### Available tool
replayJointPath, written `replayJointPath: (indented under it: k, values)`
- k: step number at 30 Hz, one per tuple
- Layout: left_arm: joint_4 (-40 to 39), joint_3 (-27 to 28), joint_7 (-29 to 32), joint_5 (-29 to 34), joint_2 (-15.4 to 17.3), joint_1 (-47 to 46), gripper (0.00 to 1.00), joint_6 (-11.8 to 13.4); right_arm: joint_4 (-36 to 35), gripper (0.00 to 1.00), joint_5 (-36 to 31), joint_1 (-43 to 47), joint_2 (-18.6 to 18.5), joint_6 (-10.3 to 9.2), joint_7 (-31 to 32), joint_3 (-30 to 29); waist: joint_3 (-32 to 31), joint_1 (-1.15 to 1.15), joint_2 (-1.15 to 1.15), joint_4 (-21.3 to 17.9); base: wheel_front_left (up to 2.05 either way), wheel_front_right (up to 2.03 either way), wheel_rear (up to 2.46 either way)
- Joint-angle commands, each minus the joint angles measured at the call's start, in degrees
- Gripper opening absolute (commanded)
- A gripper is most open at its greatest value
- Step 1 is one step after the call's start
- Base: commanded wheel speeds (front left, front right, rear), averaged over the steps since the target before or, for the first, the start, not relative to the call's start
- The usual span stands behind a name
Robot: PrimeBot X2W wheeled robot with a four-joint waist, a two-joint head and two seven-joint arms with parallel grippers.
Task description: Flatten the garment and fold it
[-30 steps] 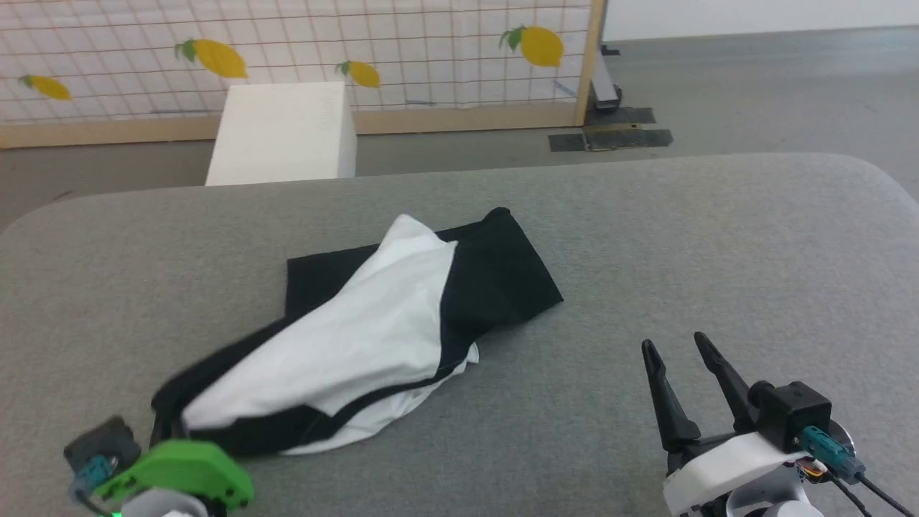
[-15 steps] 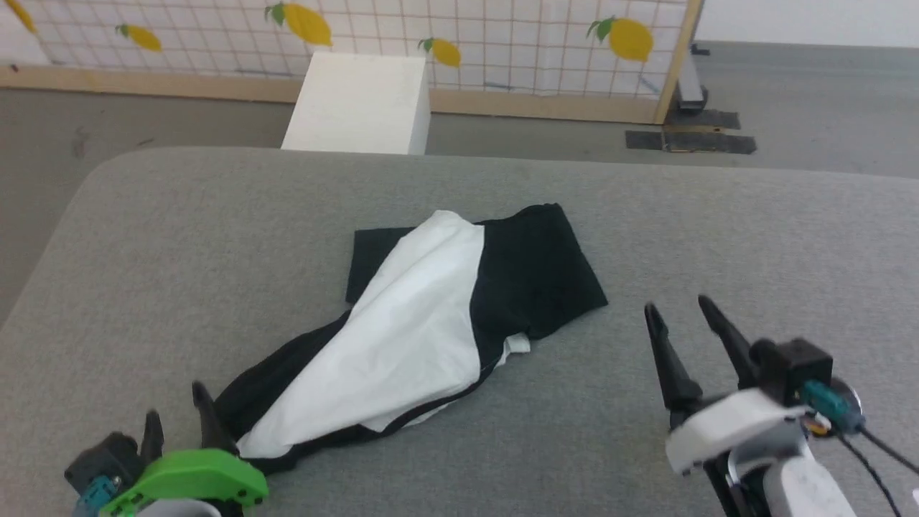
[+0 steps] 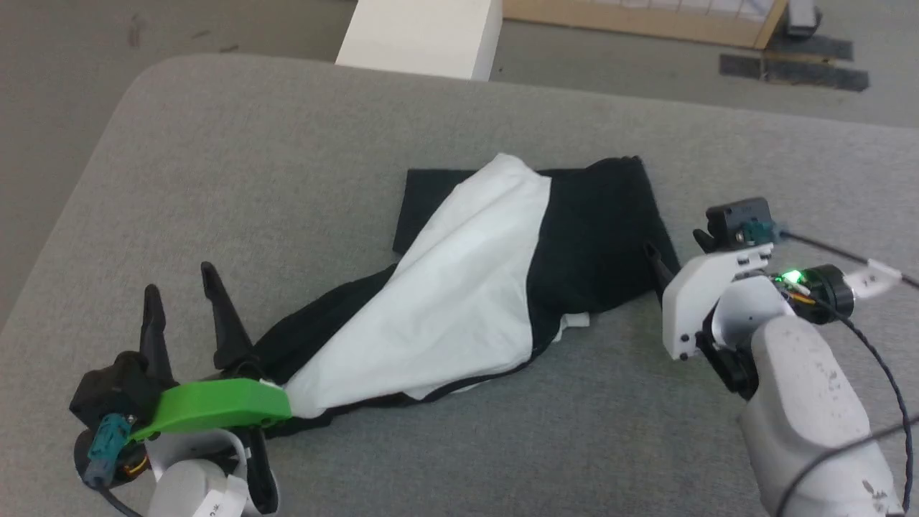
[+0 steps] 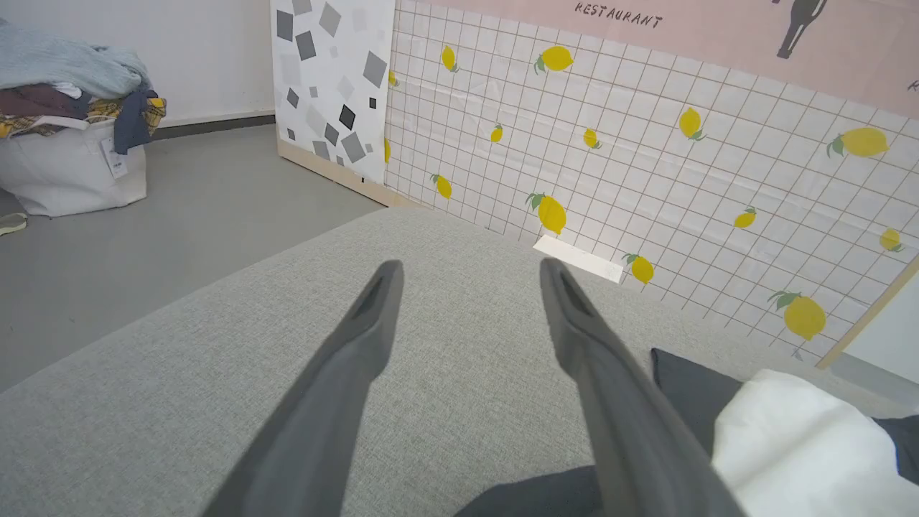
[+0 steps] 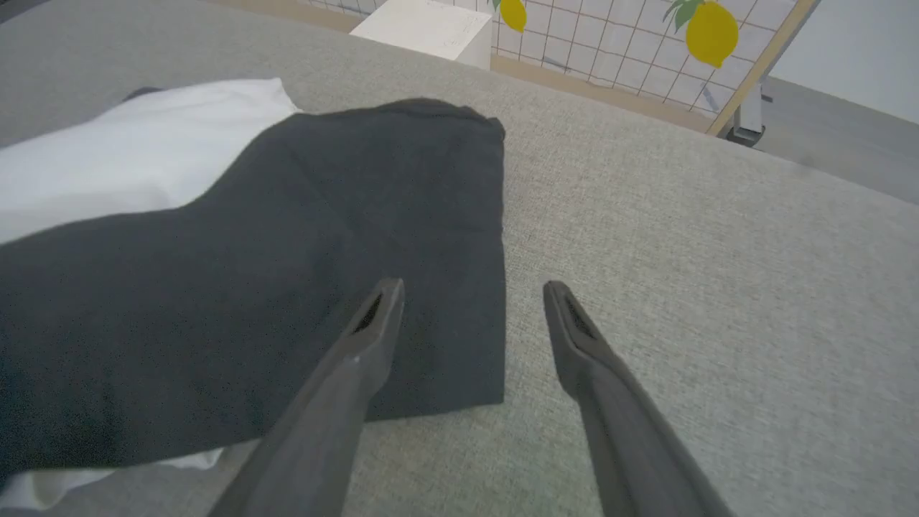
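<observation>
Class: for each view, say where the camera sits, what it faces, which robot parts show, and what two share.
Head view: on head, looks down at raglan shirt on table; left gripper, right gripper show.
Left wrist view: on left wrist, faces lemon-print screen; own open fingers.
Right wrist view: on right wrist, faces shirt's black sleeve; own fingers.
Shared: head and right wrist views show the white box.

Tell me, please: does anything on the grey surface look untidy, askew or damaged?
The garment lies crumpled in a diagonal heap on the grey surface, its white body folded over the black sleeves, not flat. A white scrap peeks out under its black edge near the right end effector. Nothing looks spilled or torn.
</observation>
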Motion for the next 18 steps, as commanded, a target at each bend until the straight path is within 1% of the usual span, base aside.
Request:
replayJointPath:
  k: [1,4,8,9,10,11,12,14,18]
  values:
    - [-0.48,-0.73,-0.25,-0.65,-0.20,-1.06,1.00,0.21,1.72,1.00,-1.47,-1.94,-0.04,-0.09,2.79,-0.65,4.50,0.00,0.00,3.86,0.00,0.00,0.00]
    - [-0.91,-2.36,-0.25,-1.61,-0.21,-1.41,1.00,0.97,5.11,1.00,-3.02,-4.77,-0.04,-0.09,9.74,-1.54,5.90,0.00,0.00,4.77,0.00,0.00,0.00]
    - [-0.89,-3.27,-0.25,-2.33,-0.22,-1.66,1.00,1.70,8.21,1.00,-2.40,-6.15,-0.04,-0.09,18.97,-0.93,6.30,0.00,0.00,5.10,0.00,0.00,0.00]
    - [-0.74,-3.34,-0.25,-2.41,-0.22,-1.61,1.00,1.75,8.59,0.95,-2.12,-6.13,-0.04,-0.09,21.00,-0.68,6.16,0.00,0.00,5.02,0.00,0.00,0.00]
    - [-0.54,-3.31,-0.25,-2.41,-0.23,-1.43,1.00,1.81,8.56,0.34,-1.72,-6.02,-0.04,-0.09,23.32,-0.29,5.76,0.00,0.00,4.74,0.00,0.00,0.00]
    - [-0.43,-3.24,-0.25,-2.37,-0.23,-1.32,1.00,1.80,8.08,0.05,-1.32,-5.89,-0.04,-0.09,24.09,0.05,5.40,0.00,0.00,4.46,0.00,0.00,0.00]
    - [-0.19,-3.20,-0.25,-2.27,-0.23,-1.16,1.00,1.71,7.01,0.00,-0.58,-5.67,-0.04,-0.09,23.98,0.08,4.91,0.00,0.00,4.07,0.00,0.00,0.00]
    - [0.24,-3.02,-0.26,-1.86,-0.23,-0.92,1.00,1.51,4.29,0.00,0.22,-5.21,-0.04,-0.09,21.28,-0.17,3.96,0.00,0.00,3.32,0.00,0.00,0.00]
    - [1.16,-2.20,-0.26,-0.86,-0.23,-0.27,1.00,0.82,-2.69,0.00,1.78,-2.94,-0.04,-0.09,10.74,-2.88,0.90,0.00,0.00,0.95,0.00,0.00,0.00]
